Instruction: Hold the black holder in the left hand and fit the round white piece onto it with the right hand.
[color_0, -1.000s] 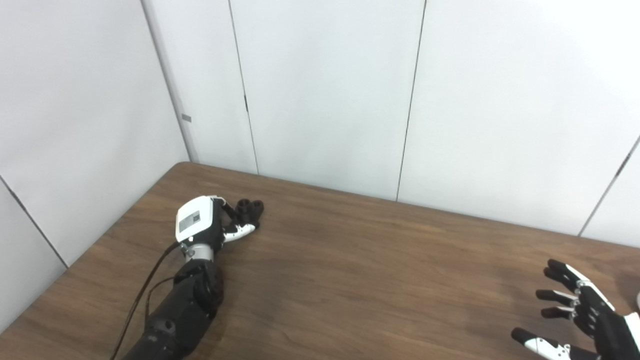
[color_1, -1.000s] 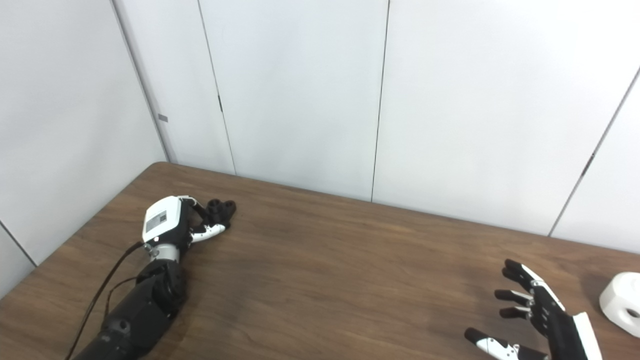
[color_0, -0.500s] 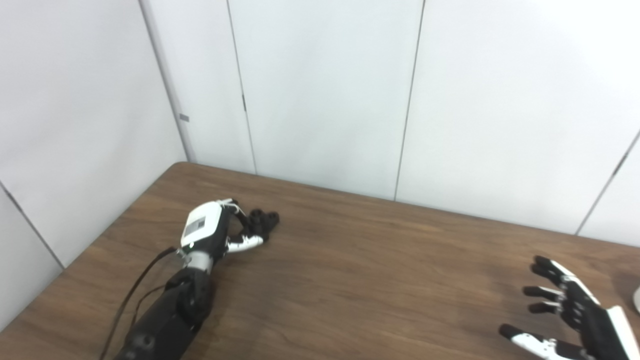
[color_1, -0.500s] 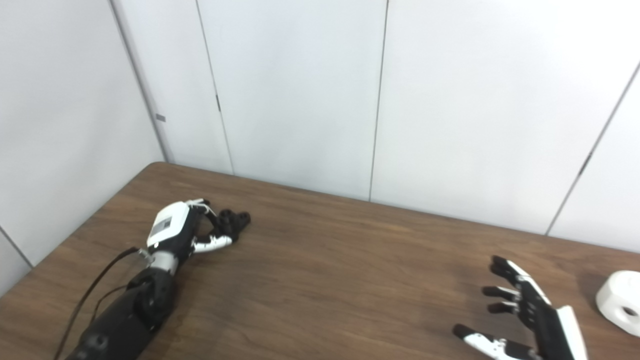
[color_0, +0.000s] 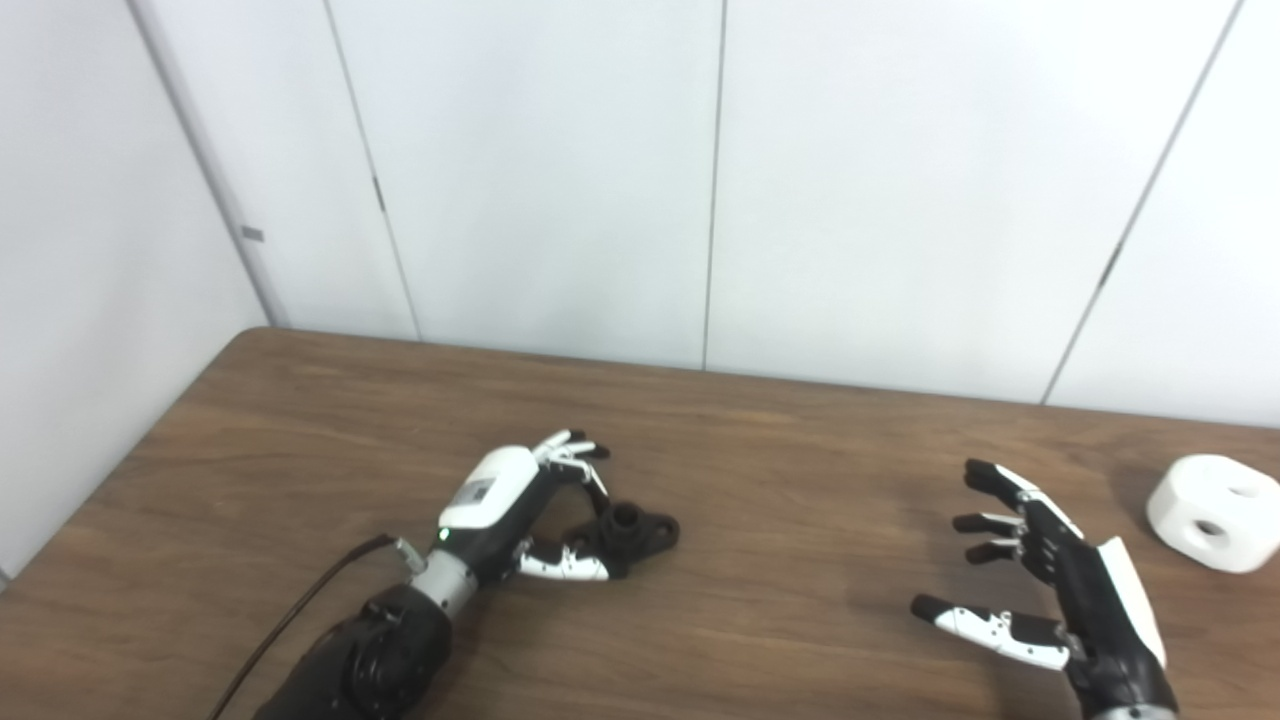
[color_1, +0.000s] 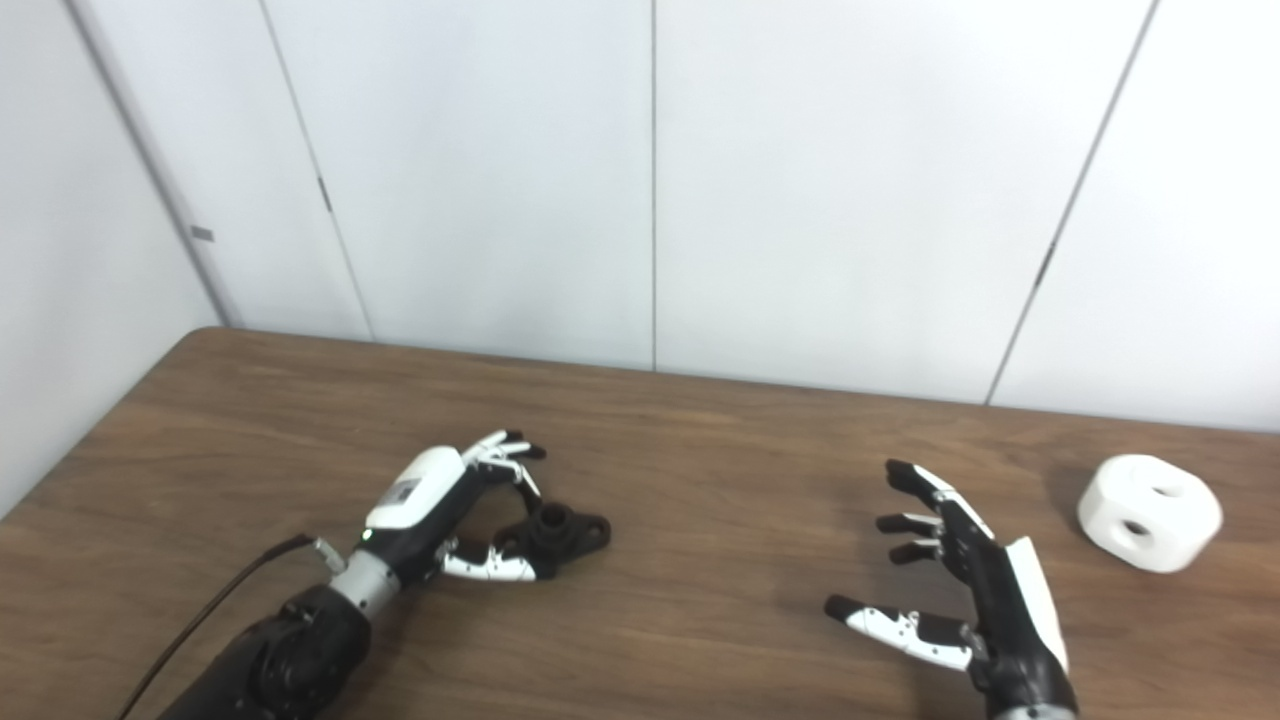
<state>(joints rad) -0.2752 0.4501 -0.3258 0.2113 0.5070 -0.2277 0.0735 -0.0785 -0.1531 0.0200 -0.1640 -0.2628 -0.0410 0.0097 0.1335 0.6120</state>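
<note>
On the wooden table, the left hand curls loosely around the black holder, thumb beneath it; whether the grasp is firm I cannot tell. It should clamp the base firmly, post upward. The right hand hovers spread and empty, near the round white piece; it should reach rightward and grip the piece's sides.

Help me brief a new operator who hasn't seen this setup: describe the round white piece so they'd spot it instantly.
On the brown wooden table, look to the far right side, past the open right hand. There lies the round white piece, a chunky drum with dark holes in it, untouched. It is the only white object lying free; the black holder sits at the left hand.
</note>
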